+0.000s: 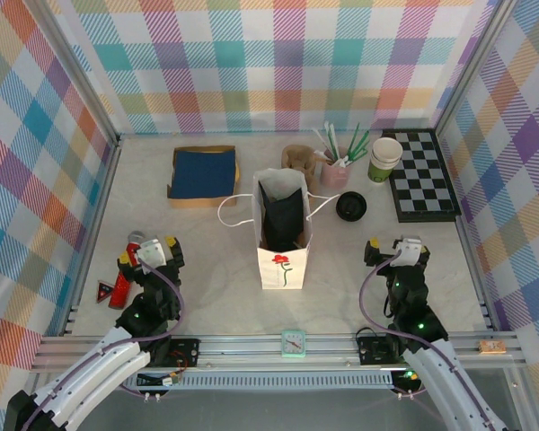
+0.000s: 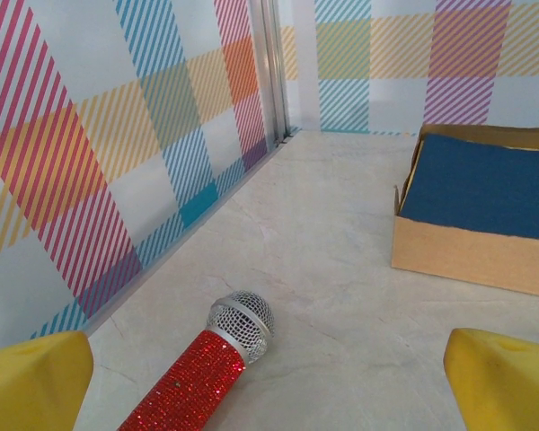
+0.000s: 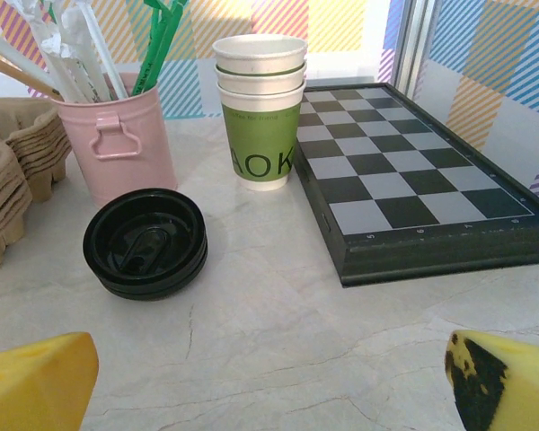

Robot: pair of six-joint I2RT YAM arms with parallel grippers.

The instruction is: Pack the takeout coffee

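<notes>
Top external: pale marbled table (image 1: 211, 278), plaid walls (image 1: 278, 63); left pincer (image 1: 150, 243) and right pincer (image 1: 398, 243) spread wide.

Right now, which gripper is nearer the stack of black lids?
Right. The right gripper stands open just to the near right of the stack of black lids. The left gripper is far across the table, past the white flower-printed paper bag, by the red glitter microphone.

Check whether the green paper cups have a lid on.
Lid off: the stacked cups show an open top rim, and the black lids lie apart on the table.
</notes>
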